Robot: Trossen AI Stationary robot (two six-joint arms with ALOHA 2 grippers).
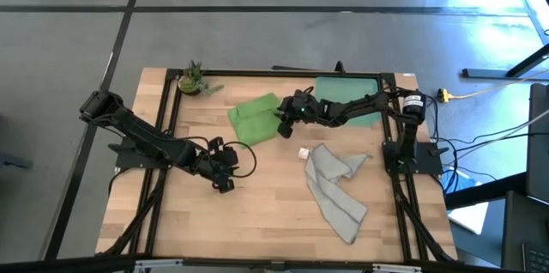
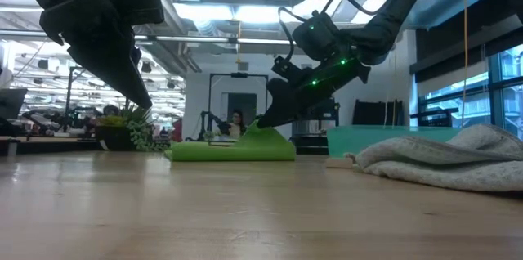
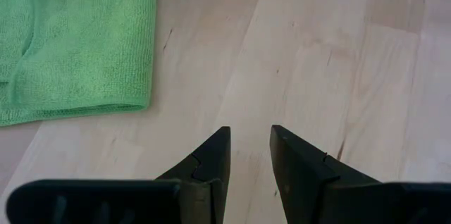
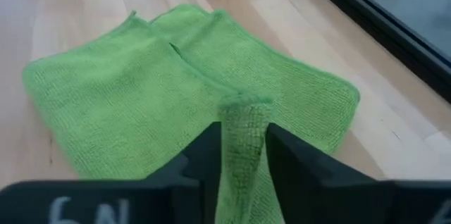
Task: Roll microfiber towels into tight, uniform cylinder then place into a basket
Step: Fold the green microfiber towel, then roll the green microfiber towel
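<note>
Your right gripper (image 4: pixel 243 157) is reaching low, pinching a fold of the green towel (image 1: pixel 256 118). Your left gripper (image 3: pixel 250 155) is hovering over bare table (image 1: pixel 257 213), fingers narrowly parted, holding nothing.

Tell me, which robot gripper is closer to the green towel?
Right. The right gripper has a fold of the green towel between its fingers; the left gripper hovers over bare wood, apart from it.

Lime green towel (image 4: pixel 190 90), plain, fold between the black right gripper (image 4: pixel 243 146) fingers. Grey towel (image 1: pixel 334 183) unpatterned. Basket (image 1: pixel 347 93) teal.
</note>
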